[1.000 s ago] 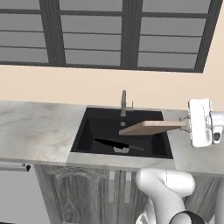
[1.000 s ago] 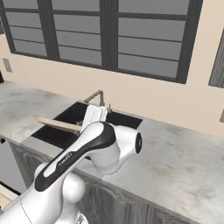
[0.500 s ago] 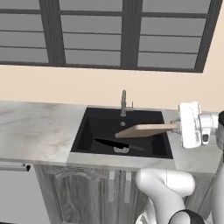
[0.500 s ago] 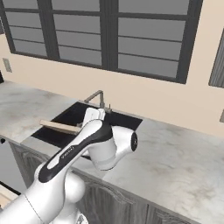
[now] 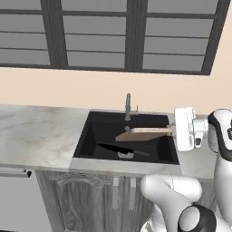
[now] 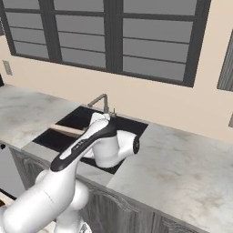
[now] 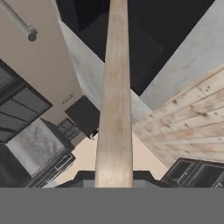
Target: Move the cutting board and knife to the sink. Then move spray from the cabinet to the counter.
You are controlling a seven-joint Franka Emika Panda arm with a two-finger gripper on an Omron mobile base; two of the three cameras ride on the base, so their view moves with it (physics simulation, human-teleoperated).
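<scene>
The end effector (image 5: 173, 132) is clamping the cutting board (image 5: 142, 134) on edge above the sink (image 5: 90, 131), over the knife (image 5: 118, 149).

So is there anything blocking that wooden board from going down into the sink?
Nothing visible blocks it. The board is held over the open sink. The knife lies on the sink floor below it, and the tap stands behind, clear of the board.

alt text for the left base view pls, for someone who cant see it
A white robot arm's claw holds a light wooden cutting board by one end, tipped up on its edge over a black sink. A black knife lies in the basin below, with a faucet behind, pale marbled counter to the left and dark-framed windows above.
</scene>
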